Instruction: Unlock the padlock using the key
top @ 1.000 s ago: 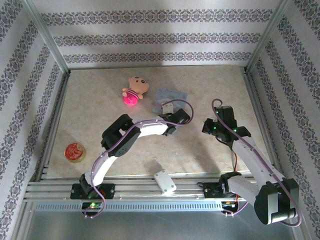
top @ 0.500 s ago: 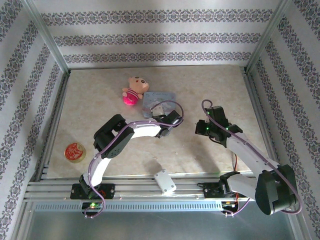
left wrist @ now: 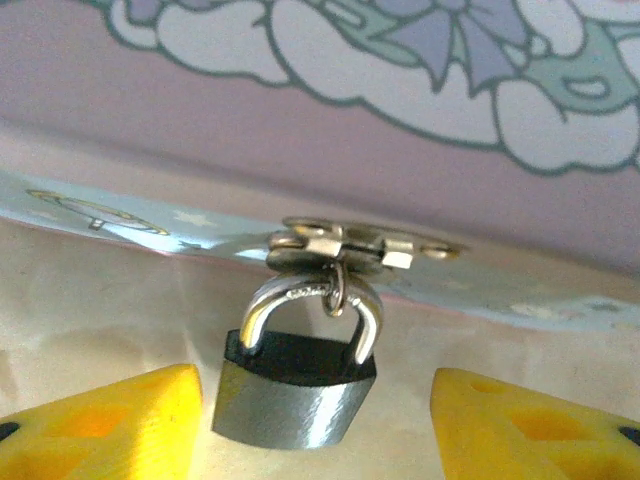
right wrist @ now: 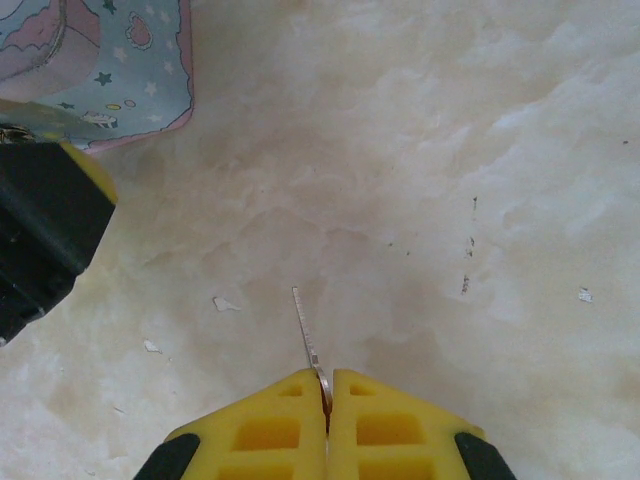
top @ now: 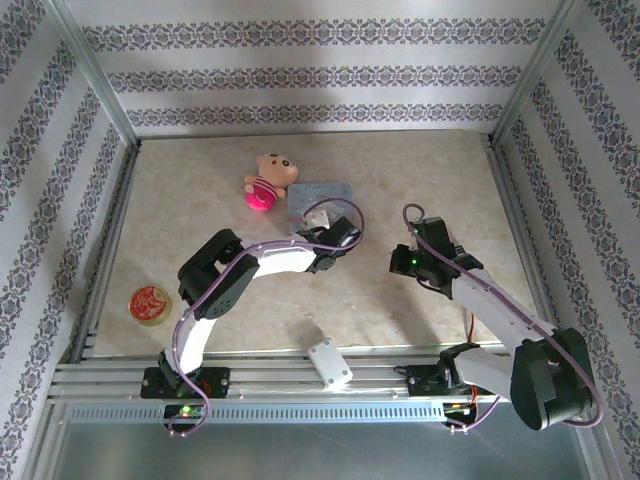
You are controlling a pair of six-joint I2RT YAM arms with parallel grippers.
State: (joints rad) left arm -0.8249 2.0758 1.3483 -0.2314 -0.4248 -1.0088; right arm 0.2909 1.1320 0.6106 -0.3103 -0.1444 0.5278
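1. Where the hasp (left wrist: 345, 240) juts from the front of the light-blue cartoon tin (left wrist: 450, 90), the padlock (left wrist: 295, 390) hangs by its pale shackle (left wrist: 262, 305) from a small ring (left wrist: 335, 290). Both shackle legs run down into the dark-topped, brushed-metal body.
2. The left gripper (left wrist: 315, 410) faces the padlock with its jaws apart. One yellow finger (left wrist: 110, 425) stands on each side of the body, with a clear gap to it and touching nothing.
3. The key (right wrist: 308, 335) sits in the right gripper (right wrist: 327, 385), whose jaws are together and clamped on its near end. The thin blade pokes forward above the marbled counter (right wrist: 480, 150).
4. Seen from the right wrist, the tin's corner lies at the upper left with a black-and-yellow finger of the left gripper just below it. The key is well apart from both.
5. From above, the tin lies toward the back of the counter. The left gripper is at its near edge, and the right gripper is off to the right, near but apart.
6. Farther out, a plush doll (top: 268, 180) lies just left of the tin and a round red-patterned disc (top: 150, 303) sits by the left front edge. A white block (top: 330, 363) rests on the front rail (top: 250, 385).
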